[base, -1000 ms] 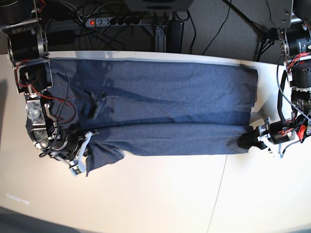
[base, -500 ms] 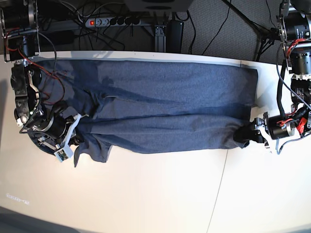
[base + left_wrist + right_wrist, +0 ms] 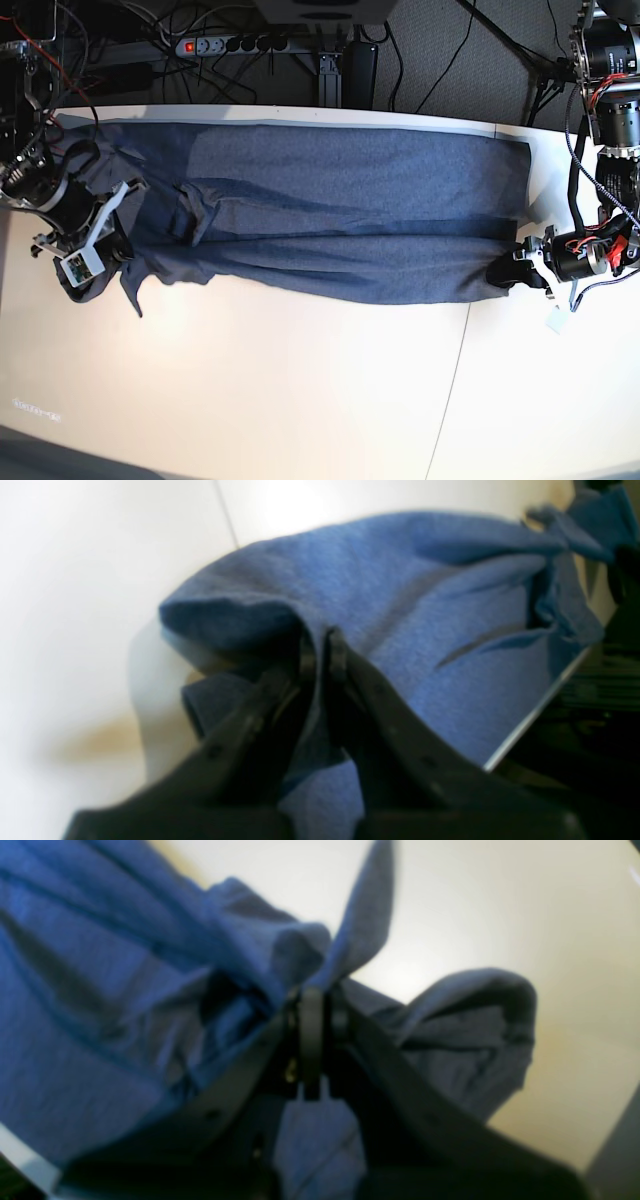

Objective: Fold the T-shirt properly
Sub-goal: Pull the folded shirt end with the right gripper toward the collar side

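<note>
The slate-blue T-shirt point(image 3: 340, 200) lies stretched lengthwise across the white table point(image 3: 300, 400), with its front long edge folded over and lifted. At the base view's right end, my left gripper point(image 3: 503, 270) is shut on a bunched corner of the cloth. In the left wrist view the T-shirt point(image 3: 400, 605) is pinched in the left gripper point(image 3: 320, 652) a little above the table. My right gripper point(image 3: 128, 232) grips the shirt's other end at the base view's left. In the right wrist view the right gripper point(image 3: 317, 1005) is shut on crumpled folds of the T-shirt point(image 3: 100, 1015), with a flap standing up.
A power strip point(image 3: 235, 44) and cables run behind the table's back edge. Both arm bases stand at the table's far corners. A thin seam point(image 3: 455, 370) crosses the tabletop on the right. White table surface lies in front of the shirt.
My right gripper has carried its end of the shirt left and toward the back edge, pulling the folded front edge along. My left gripper has shifted only slightly toward the back, still holding.
</note>
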### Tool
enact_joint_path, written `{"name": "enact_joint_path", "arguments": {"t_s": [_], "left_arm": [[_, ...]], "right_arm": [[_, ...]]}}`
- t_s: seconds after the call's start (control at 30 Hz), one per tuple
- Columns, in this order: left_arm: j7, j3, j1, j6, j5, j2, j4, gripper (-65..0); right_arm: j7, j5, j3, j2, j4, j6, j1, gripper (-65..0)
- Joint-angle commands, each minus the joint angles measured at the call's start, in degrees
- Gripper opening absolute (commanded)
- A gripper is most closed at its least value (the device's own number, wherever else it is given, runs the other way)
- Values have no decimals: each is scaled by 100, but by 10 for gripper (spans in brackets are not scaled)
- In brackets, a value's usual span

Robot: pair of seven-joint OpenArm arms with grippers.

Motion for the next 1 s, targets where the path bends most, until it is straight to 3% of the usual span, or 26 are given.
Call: {"name": "enact_joint_path", "arguments": {"t_s": [0.0, 0.23, 0.6, 0.97], "left_arm": [[-98, -28, -107, -198, -103, -96, 85, -650], [-46, -28, -79, -198, -114, -96, 85, -650], [-13, -31, 33, -198, -372, -98, 87, -650], [-37, -31, 33, -198, -396, -96, 87, -650]], "right_arm": [[138, 68, 155, 114, 208, 111, -48, -650], [149, 48, 520, 111, 638, 109, -640, -650], [151, -66, 546, 96, 638, 107, -1161, -650], [190, -103, 546, 83, 636, 105, -1222, -650]]}}
